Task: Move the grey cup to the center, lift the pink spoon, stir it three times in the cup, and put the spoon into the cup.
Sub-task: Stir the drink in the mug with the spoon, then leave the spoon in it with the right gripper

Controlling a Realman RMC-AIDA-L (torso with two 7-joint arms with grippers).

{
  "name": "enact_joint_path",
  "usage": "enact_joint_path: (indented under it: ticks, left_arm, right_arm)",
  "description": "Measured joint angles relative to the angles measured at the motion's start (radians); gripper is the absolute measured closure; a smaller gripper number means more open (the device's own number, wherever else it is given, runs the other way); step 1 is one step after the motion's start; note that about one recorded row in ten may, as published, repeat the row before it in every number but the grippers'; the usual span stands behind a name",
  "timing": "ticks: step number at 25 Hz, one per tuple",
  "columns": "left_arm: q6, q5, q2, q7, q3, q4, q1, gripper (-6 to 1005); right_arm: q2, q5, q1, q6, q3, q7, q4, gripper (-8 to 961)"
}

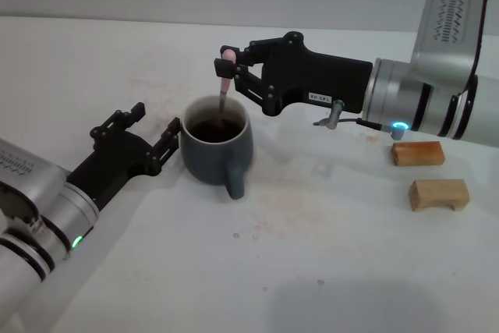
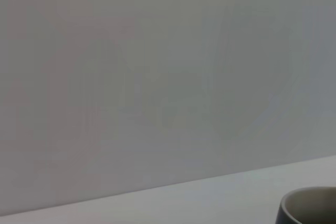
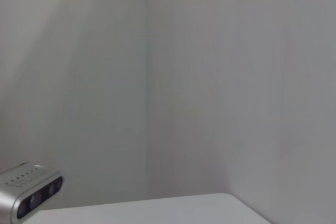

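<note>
Here your right gripper is the one doing the work: it reaches in from the right, directly above the grey cup, and is clamped on the pale top end of the pink spoon. The spoon's long axis runs nearly straight up and down, leaning only a touch, and its lower end drops inside the rim toward the far side of the cup. So the relation you need to mind is vertical: cup straight below the hand, spoon stem already in line with the opening.

The cup stands upright on the white table, roughly mid-scene, handle turned toward you. Your left gripper lies low just beside the cup's left wall, fingers spread and holding nothing; whether a fingertip touches the wall you cannot tell.

The spoon's bowl is hidden in the dark interior, so its depth, and whether it touches the bottom or the wall, cannot be read. The left wrist view catches only a sliver of the cup's rim; the right wrist view shows neither cup nor spoon. Two wooden blocks sit close together on the right.
</note>
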Motion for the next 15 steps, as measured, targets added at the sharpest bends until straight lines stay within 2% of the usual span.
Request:
enact_joint_path:
  ticks: [8, 15]
  left_arm:
    - [0.023, 0.0, 0.003, 0.0, 0.023, -0.03, 0.008, 353]
    - [0.082, -0.007, 0.007, 0.017, -0.07, -0.032, 0.051, 353]
  right_arm:
    - [0.0, 0.0, -0.015, 0.008, 0.013, -0.006, -0.007, 844]
    - [0.002, 0.0, -0.031, 0.031, 0.013, -0.004, -0.001, 844]
